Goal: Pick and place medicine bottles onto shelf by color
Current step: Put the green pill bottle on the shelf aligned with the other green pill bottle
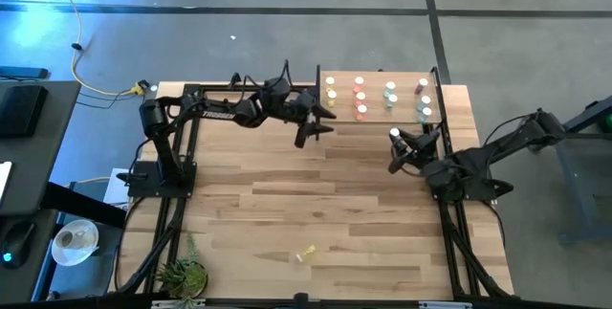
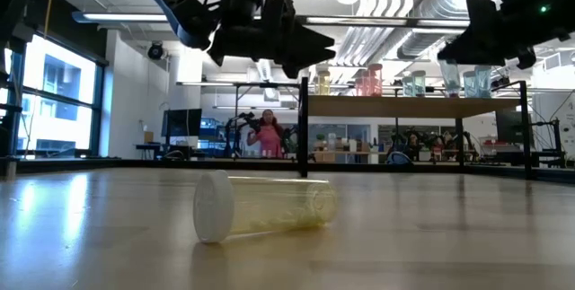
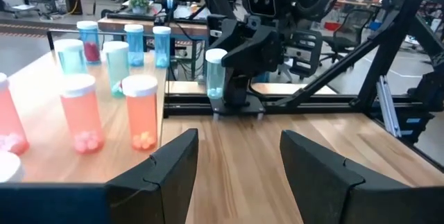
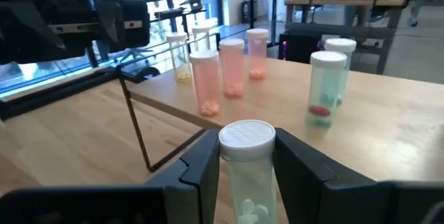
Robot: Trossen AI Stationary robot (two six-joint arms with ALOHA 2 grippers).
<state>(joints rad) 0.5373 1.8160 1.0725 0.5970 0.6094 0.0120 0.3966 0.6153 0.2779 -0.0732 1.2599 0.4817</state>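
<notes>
The shelf (image 1: pixel 375 116) stands at the table's far edge, right of the middle. It carries upright medicine bottles in columns: yellow (image 1: pixel 331 94), pink-red (image 1: pixel 360 97), teal (image 1: pixel 390 95), and at the right end a purplish one (image 1: pixel 423 86). My right gripper (image 1: pixel 397 146) is shut on a teal bottle (image 4: pixel 247 182) just in front of the shelf's right part. My left gripper (image 1: pixel 311 135) hangs open and holds nothing, near the shelf's left front corner. A yellow bottle (image 2: pixel 260 207) lies on its side on the table near the front edge. My right gripper pinches the teal bottle's body (image 4: pixel 243 175) between its two fingers, just below the white cap (image 4: pixel 247 137). The fingers lie about level and come from the table's right side, slanting toward the far edge. The bottle stands upright, lifted clear of the table (image 3: pixel 215 78).
Dark metal posts (image 2: pixel 304 128) hold the shelf above the tabletop. A small potted plant (image 1: pixel 182 273) sits at the table's near left corner. Bare wood lies between the two arms and around the lying yellow bottle (image 1: pixel 306 253). A person (image 2: pixel 266 133) shows in the room beyond.
</notes>
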